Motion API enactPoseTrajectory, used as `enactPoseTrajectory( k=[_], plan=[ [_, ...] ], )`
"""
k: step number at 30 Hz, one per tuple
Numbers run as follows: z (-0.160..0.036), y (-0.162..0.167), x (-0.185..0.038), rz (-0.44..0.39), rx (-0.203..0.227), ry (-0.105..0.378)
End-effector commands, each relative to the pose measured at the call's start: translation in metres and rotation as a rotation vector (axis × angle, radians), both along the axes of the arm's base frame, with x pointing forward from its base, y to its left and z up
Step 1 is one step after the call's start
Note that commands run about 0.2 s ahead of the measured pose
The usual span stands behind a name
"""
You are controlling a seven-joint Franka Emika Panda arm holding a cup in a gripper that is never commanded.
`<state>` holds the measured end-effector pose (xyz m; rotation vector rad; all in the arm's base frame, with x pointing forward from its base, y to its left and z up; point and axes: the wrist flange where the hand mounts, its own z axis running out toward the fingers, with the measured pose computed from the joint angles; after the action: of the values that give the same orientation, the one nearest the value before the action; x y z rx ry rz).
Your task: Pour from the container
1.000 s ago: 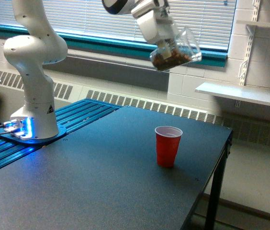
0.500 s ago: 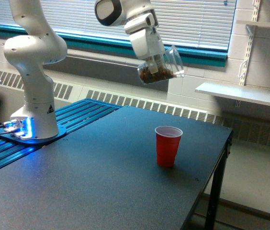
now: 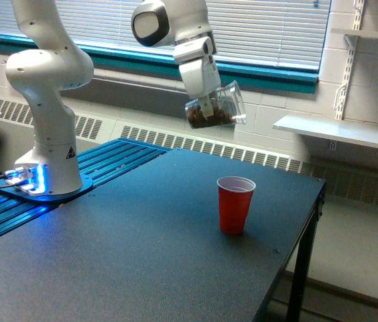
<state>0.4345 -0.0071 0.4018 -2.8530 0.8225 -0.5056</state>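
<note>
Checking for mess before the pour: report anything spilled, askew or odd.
No spill shows on the table. The clear cup in the pincer hangs tilted, brown bits inside, up and toward the exterior view's left of the upright red cup.

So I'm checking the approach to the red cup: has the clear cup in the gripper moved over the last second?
Yes. The clear cup has moved toward the exterior view's left and lower, judged against the unmoved red cup; it is now up and left of it.
</note>
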Motion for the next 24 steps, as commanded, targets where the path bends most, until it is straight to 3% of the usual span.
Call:
enactPoseTrajectory(
  k=[1, 24],
  plan=[
    [-0.015, 0.007, -0.007, 0.027, -0.007, 0.048],
    [-0.048, 0.025, -0.007, 0.038, -0.065, 0.173]
  ],
)
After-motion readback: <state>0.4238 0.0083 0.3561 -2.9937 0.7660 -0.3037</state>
